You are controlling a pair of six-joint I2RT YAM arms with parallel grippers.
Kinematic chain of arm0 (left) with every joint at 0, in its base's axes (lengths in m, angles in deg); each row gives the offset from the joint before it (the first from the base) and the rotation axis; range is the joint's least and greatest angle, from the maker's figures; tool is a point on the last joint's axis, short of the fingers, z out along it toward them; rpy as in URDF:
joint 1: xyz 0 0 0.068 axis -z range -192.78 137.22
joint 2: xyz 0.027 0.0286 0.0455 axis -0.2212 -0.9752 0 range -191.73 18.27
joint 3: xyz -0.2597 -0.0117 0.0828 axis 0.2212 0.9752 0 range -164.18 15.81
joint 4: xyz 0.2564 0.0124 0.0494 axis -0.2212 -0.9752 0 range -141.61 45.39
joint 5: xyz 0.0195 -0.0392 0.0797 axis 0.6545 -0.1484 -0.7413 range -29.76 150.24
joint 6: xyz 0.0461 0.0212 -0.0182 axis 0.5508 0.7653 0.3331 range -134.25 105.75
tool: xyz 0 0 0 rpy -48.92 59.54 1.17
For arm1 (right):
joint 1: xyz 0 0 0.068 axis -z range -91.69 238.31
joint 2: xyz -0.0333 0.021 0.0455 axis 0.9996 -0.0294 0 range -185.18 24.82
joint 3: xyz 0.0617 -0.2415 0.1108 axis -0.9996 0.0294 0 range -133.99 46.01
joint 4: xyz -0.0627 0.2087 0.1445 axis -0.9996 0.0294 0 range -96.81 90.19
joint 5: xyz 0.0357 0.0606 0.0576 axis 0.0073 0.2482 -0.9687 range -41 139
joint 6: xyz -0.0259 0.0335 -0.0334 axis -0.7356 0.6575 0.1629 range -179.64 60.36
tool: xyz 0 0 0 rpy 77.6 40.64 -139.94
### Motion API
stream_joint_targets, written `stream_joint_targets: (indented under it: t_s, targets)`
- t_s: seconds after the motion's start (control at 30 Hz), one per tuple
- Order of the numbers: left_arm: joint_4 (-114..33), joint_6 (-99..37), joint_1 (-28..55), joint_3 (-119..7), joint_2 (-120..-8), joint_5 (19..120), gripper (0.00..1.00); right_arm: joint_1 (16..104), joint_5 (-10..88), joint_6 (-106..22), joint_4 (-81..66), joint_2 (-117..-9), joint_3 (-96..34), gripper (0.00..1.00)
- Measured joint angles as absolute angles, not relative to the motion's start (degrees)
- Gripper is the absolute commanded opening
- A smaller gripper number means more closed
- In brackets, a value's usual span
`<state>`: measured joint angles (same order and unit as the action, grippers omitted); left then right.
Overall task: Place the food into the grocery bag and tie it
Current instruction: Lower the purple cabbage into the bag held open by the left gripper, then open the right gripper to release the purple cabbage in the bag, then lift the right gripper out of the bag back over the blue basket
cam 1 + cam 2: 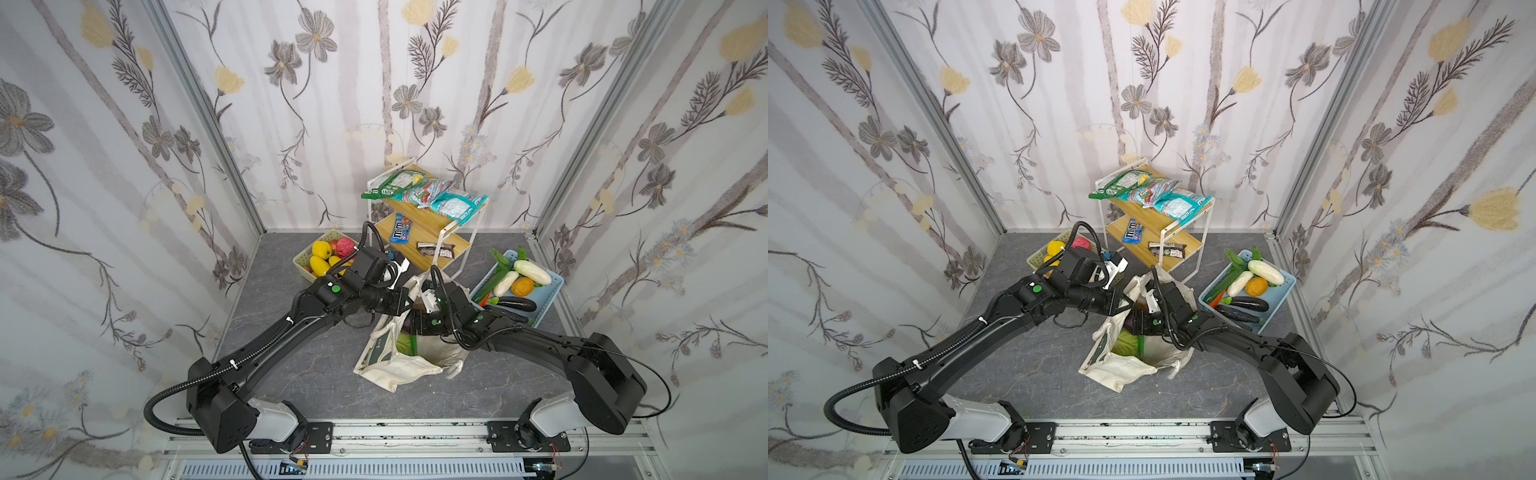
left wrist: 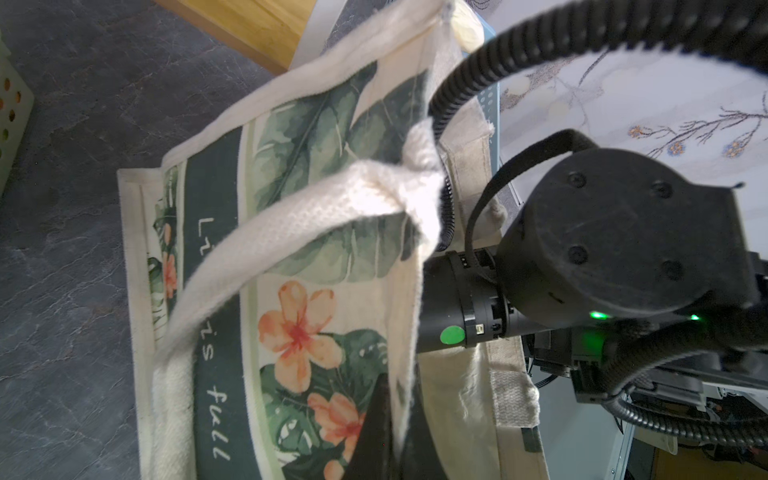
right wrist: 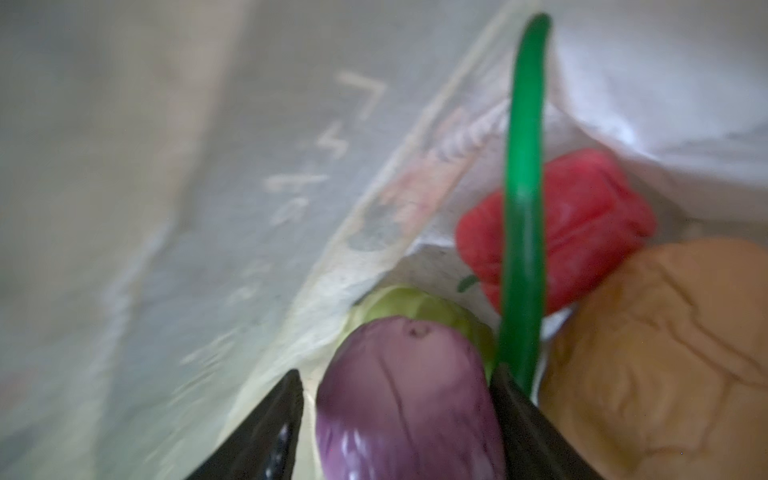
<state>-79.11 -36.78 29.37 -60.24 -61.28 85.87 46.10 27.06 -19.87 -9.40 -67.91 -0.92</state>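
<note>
My left gripper (image 1: 410,306) pinches the rim of the grocery bag (image 1: 397,371) on the table (image 1: 299,374). Inside it, my right gripper (image 3: 395,370) is spread around a purple eggplant (image 3: 409,407), near a red pepper (image 3: 582,216).

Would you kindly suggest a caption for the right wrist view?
Right gripper open around an eggplant inside the grocery bag, beside a red pepper and cabbage.

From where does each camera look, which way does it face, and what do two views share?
Both top views: overhead, behind the arms, looking down at the table; left arm and right arm show whole.
Left wrist: outside the grocery bag, facing its printed side; left claw tip and right arm show.
Right wrist: inside the bag, facing the eggplant; right claw shows.
Shared: all views show the bag.
</note>
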Motion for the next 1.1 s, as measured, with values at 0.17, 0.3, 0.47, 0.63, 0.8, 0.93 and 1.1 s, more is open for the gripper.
stream_joint_targets:
  t_s: [0.17,0.3,0.47,0.63,0.8,0.93,1.1]
  targets:
    - [-78.4,-36.9,29.0,-59.9,-61.5,86.4,0.0,47.1,27.1,-20.5,-6.8,-63.1,0.6,0.74]
    - [-77.6,-36.9,28.4,-59.4,-61.6,86.7,0.0,47.8,27.1,-21.2,-4.9,-59.6,1.2,0.78]
    - [-76.2,-37.0,27.6,-58.4,-62.2,87.5,0.0,49.2,28.2,-22.6,-1.6,-55.2,1.5,0.82]
    - [-75.4,-37.1,26.9,-58.1,-62.2,88.1,0.0,50.4,28.4,-23.4,1.5,-51.6,1.5,0.82]
    - [-74.6,-37.1,26.0,-57.4,-62.3,88.8,0.0,51.5,28.4,-24.8,6.4,-48.3,0.1,0.82]
    - [-73.7,-37.2,25.5,-56.7,-62.3,89.2,0.0,53.8,28.8,-26.1,9.9,-45.0,-2.0,0.81]
    - [-73.1,-37.3,25.3,-56.3,-62.3,89.7,0.0,58.8,29.9,-28.9,15.3,-42.1,-4.5,0.81]
